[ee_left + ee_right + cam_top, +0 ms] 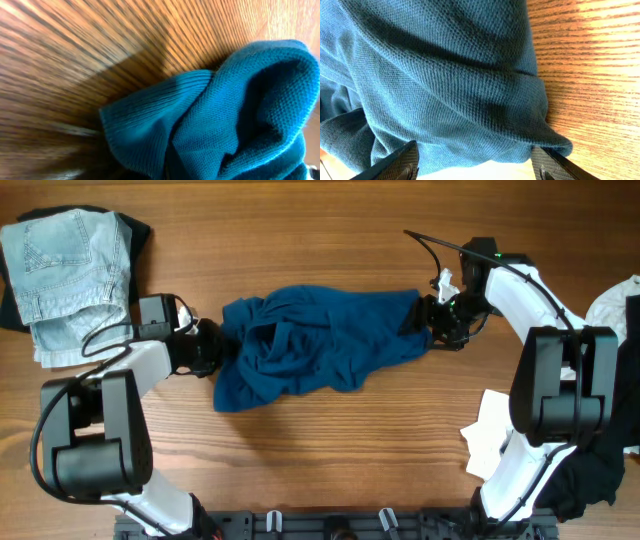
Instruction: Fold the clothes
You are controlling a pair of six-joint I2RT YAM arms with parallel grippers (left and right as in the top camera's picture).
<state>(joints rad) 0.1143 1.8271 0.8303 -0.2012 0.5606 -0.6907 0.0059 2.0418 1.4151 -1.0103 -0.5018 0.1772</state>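
Surface: a wooden table [330, 220], its grain running lengthwise, seen from above.
Shirt: the dark blue shirt [320, 345] lies crumpled at mid-table, stretched crosswise between my two arms.
Left gripper: my left gripper [208, 347] sits at the shirt's left edge with its jaws closed tight. My wrist view shows only a ribbed hem on the wood, so I cannot tell whether any cloth is pinched.
Right gripper: my right gripper [428, 315] meets the shirt's right end. Its jaws stand wide, the fingers [400, 162] well apart, and a fold of the cloth bulges between them.
Denim: a pale denim piece [70, 275] lies folded at the far left corner, resting on a black garment [140, 230].
Right side: a white cloth [490, 442] lies near my right arm's base, with a second black piece [590, 480] just beside it.
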